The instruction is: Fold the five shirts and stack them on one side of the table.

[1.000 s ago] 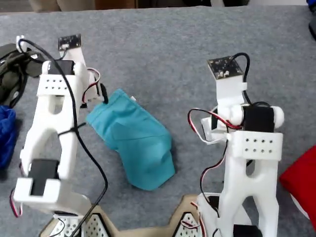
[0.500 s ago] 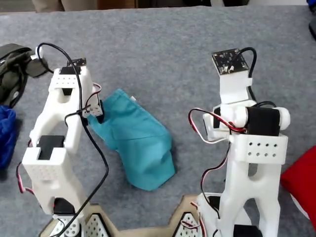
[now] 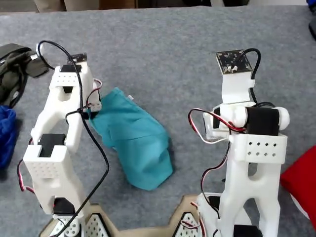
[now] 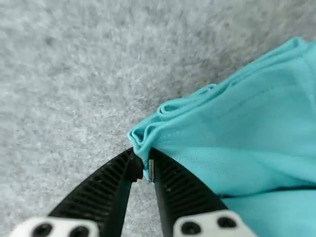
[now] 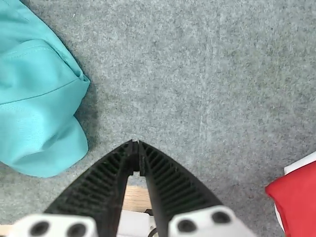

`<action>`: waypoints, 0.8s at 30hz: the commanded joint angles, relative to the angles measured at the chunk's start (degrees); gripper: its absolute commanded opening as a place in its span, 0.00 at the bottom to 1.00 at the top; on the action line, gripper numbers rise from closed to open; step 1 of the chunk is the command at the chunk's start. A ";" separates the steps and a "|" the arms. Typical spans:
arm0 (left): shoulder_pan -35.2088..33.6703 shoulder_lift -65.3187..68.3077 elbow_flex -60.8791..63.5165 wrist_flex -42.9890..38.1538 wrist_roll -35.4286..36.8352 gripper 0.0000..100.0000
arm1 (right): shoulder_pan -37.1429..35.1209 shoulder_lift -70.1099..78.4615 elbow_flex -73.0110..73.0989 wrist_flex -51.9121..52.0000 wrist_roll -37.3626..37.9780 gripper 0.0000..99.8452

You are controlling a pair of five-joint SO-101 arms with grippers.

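On the grey felt-covered bench point(image 3: 163, 44), between the two white arms, lay a half-folded turquoise fabric shirt point(image 3: 136, 143), its layers bunched and its lower end rounded toward the front edge. The left tool point(image 4: 143, 165) was clenched on the corner of this shirt point(image 4: 237, 143), where several folded edges came together, and the black ribbed fingers point(image 4: 111, 182) pinched the cloth at their very tips. The right tool point(image 5: 136, 148) was clenched too, but with nothing inside, and it hung above bare bench, with the turquoise shirt point(image 5: 34, 98) near it to one side. A red fabric shirt point(image 3: 301, 180) lay at the bench edge beyond the right arm. A dark olive cloth garment point(image 3: 12, 69) and a deep blue cloth garment point(image 3: 6, 133) lay at the opposite edge, beside the left arm.
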 commanded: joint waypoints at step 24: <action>-11.08 -13.49 -39.74 23.65 2.29 0.02 | -38.46 22.90 -27.56 0.62 -18.64 0.01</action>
